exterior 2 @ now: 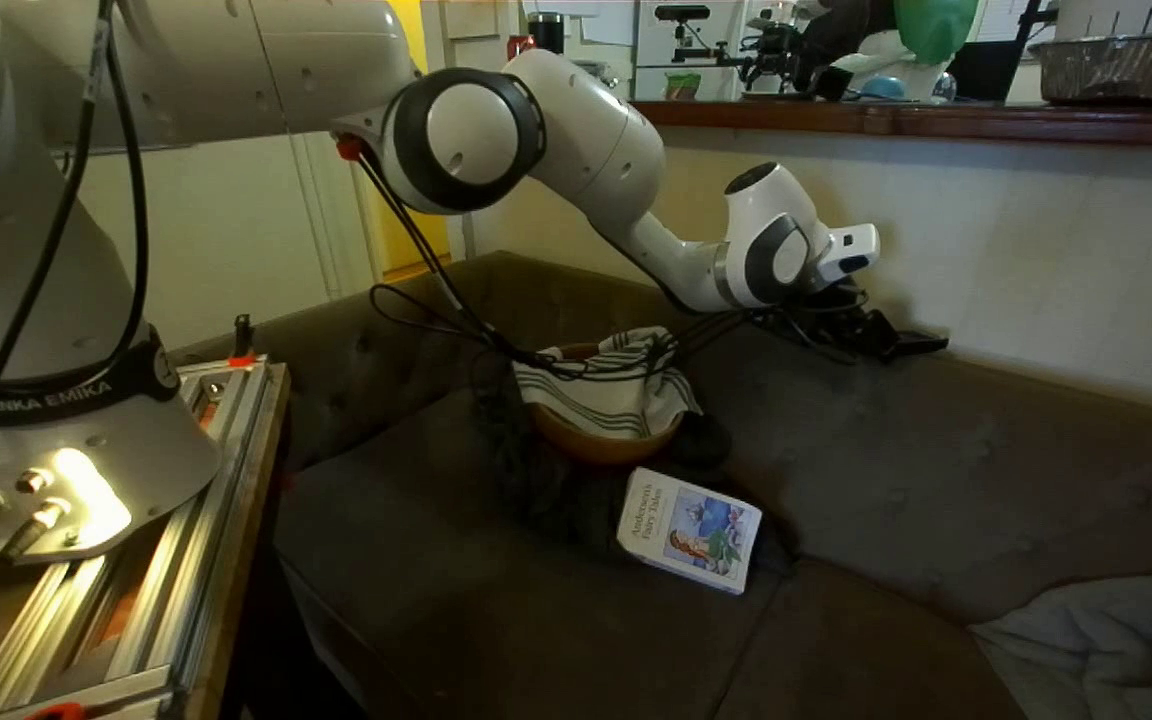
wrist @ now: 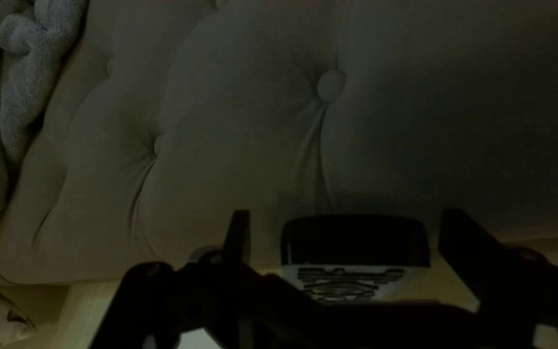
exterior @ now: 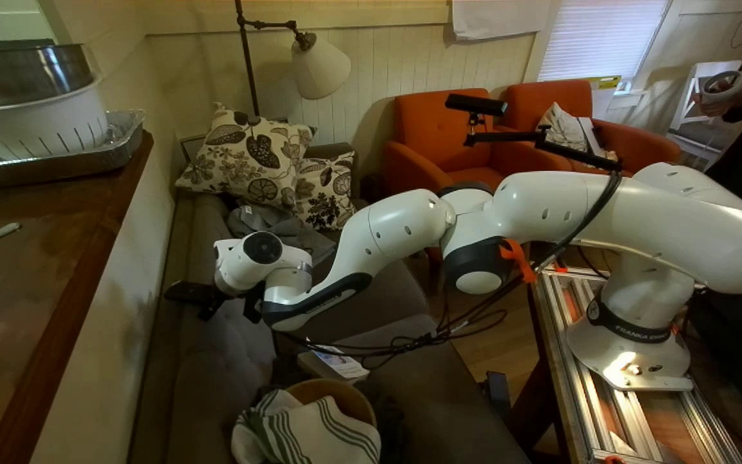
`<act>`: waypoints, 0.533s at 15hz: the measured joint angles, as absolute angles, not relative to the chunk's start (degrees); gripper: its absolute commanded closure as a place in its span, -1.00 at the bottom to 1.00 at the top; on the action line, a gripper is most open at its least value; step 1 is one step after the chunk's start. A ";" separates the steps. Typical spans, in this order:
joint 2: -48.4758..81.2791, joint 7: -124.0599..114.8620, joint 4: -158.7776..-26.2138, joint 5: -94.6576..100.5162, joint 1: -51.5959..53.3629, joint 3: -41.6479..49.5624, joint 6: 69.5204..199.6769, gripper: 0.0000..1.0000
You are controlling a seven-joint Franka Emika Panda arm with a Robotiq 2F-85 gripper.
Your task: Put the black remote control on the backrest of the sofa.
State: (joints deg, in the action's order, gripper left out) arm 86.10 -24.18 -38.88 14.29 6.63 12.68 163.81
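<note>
your gripper (wrist: 347, 227) is right at the backrest (wrist: 240, 126) of the sofa (exterior 2: 496, 620), fingers (wrist: 239, 237) spread wide. it's released: you can see a gap each side of the black remote control (wrist: 355, 240). that sits btwn the fingertips at the backrest's top edge, dark rounded end twd the wrist cam, keyed face partly visible; can't tell from here if its whole length rests on the fabric. your arm (exterior 2: 616, 140) extends out to the backrest in both exterior views. on the seat side of the backrest you've got a bowl (exterior 2: 591, 448) w/ a striped cloth (exterior 2: 626, 405) in it, & a book (exterior 2: 686, 530), cover up. at an end of the backrest, in an exterior view, you get a lg floral cushion (exterior: 242, 154) + a smaller floral cushion (exterior: 326, 187); a grey blanket (wrist: 37, 82) is just beside the backrest. a lamp (exterior: 321, 67) stands past that end, orange armchairs (exterior: 442, 122) well apart from the backrest, & a wall (exterior 2: 1016, 260) runs right behind the backrest.
</note>
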 measured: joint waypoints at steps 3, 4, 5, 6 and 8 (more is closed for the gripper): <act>86.00 -24.19 -38.88 14.34 6.65 12.71 162.57 -1.00; 85.95 -24.19 -38.88 14.34 6.64 12.68 162.40 -1.00; 85.90 -24.14 -38.90 14.34 6.63 12.63 162.23 -1.00; 85.81 -23.59 -38.97 14.34 6.51 12.22 162.18 -1.00; 85.65 -21.70 -39.07 14.34 6.11 11.15 162.17 -1.00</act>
